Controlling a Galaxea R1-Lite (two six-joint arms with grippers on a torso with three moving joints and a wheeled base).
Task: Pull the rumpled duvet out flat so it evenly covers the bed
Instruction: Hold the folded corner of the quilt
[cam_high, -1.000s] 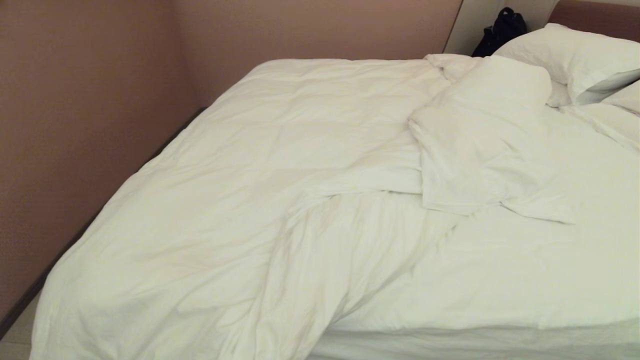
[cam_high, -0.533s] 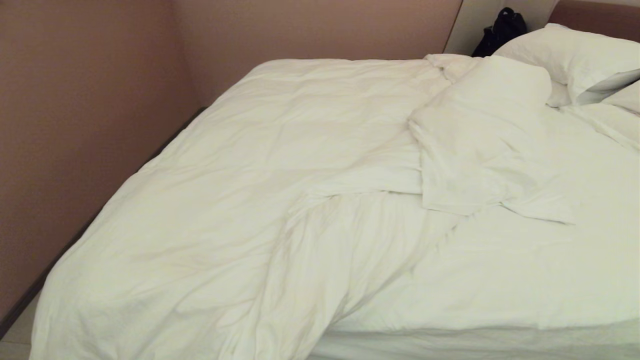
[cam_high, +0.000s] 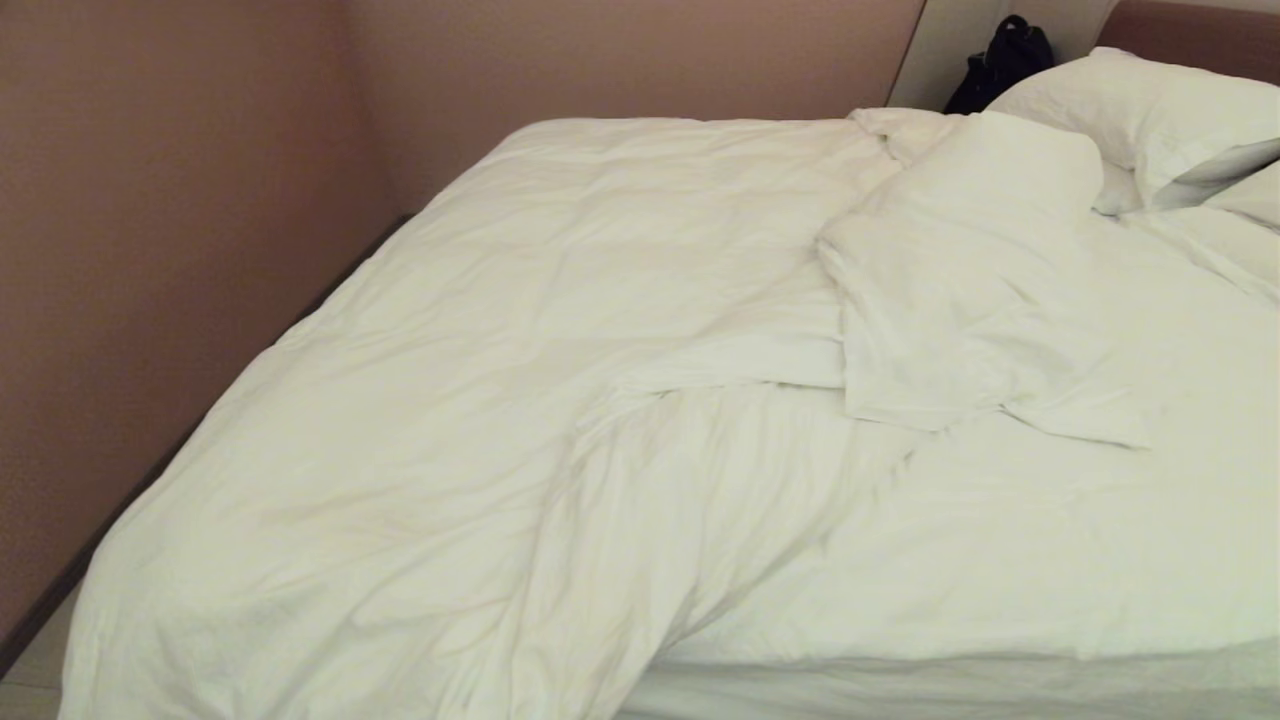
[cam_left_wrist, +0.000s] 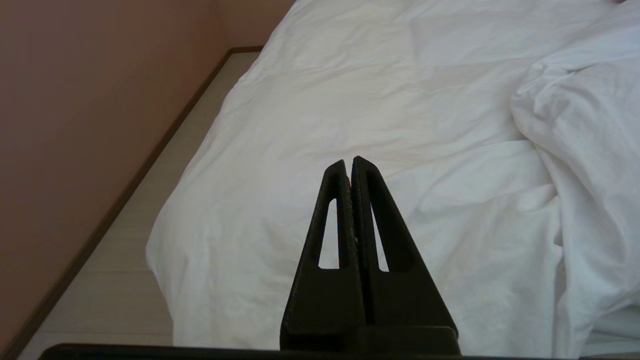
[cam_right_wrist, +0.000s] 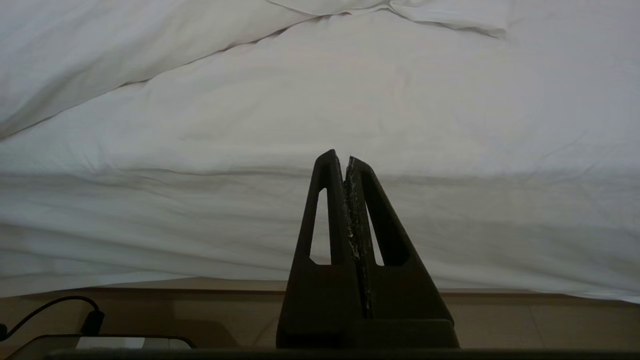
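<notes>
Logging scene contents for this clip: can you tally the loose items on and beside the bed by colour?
White: 3, the puffy rumpled white duvet and two plump white pillows by the headboard.
Black: 1, a dark bag behind the pillows.
Total: 4

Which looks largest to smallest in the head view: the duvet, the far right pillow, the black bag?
1. duvet
2. pillow, partly cut off
3. black bag, farthest away, so its true size is unsure

White pillows (cam_high: 1150, 110) lie against the headboard; a black bag (cam_high: 1000, 62), perhaps, sits behind them; pinkish wall (cam_high: 150, 250) alongside.
</notes>
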